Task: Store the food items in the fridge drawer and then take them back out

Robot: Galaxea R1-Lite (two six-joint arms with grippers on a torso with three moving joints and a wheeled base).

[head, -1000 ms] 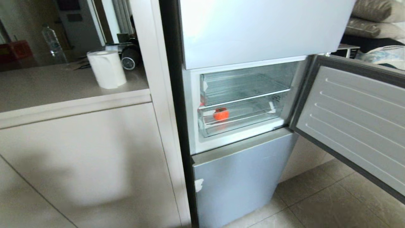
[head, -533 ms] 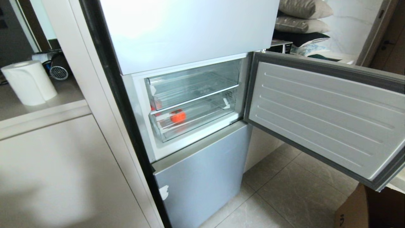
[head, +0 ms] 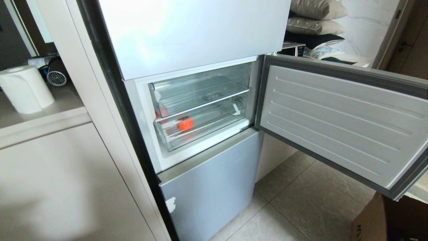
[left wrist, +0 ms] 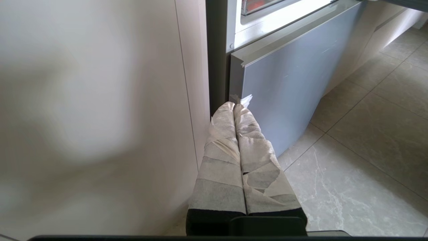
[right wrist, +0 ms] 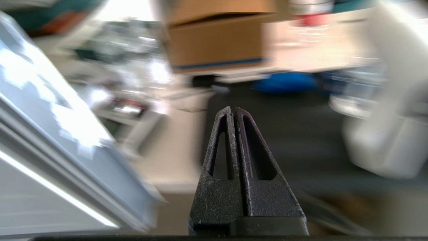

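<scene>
Your view has swung right since a second ago; the red fruit (head: 185,123) lies unmoved in the fridge drawer (head: 204,129). Left gripper (left wrist: 238,102) and right gripper (right wrist: 232,110): fingers together, empty.

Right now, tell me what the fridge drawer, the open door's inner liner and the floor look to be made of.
Fridge drawer: clear, glossy plastic; the red fruit shows through its front. Door liner: pale moulded plastic by the look, matte, with raised ribs. Floor: grey stone-look tile, probably ceramic, with grout lines and faint veining.
</scene>
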